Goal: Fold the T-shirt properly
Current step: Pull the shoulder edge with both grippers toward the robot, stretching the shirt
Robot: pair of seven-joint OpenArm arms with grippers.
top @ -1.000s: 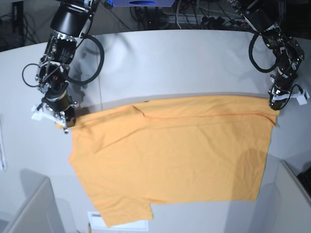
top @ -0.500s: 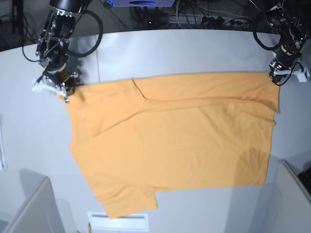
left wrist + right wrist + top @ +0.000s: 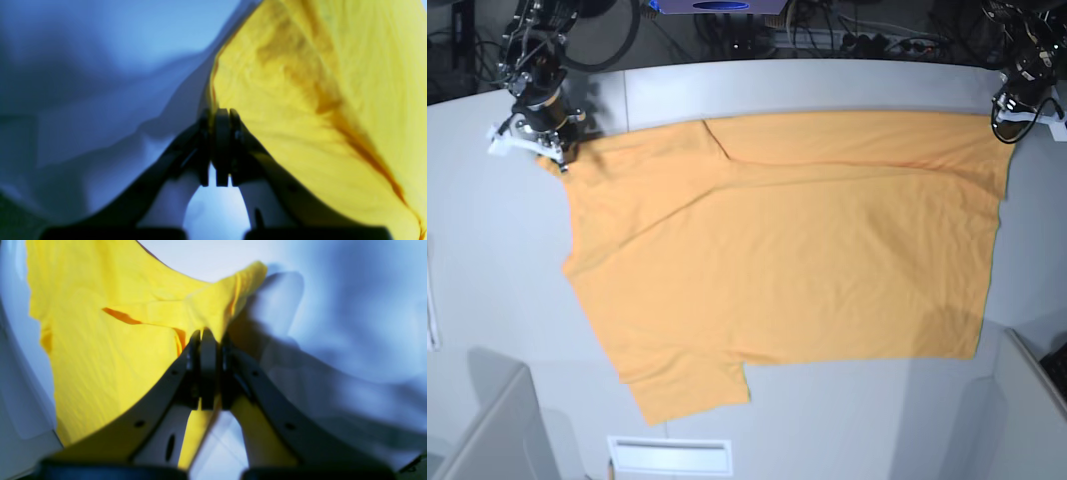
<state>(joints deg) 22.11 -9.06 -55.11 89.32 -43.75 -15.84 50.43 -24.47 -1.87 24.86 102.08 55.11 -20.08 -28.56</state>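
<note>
The grey worktop [image 3: 827, 85] is largely covered by the orange-yellow T-shirt [image 3: 787, 270], which is spread flat across it. One far corner is pinched by the closed fingers of the left gripper [image 3: 1007, 118], the other by the closed right gripper [image 3: 552, 152].

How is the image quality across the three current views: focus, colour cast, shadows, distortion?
Base view: sharp, evenly lit, wide-angle bowing of the table edge; T-shirt reads orange. Left wrist view: soft throughout, blue cast, shirt looks yellow, left pincer a dark silhouette. Right wrist view: also soft, right pincer casts a broad shadow on the table beside the cloth.
</note>
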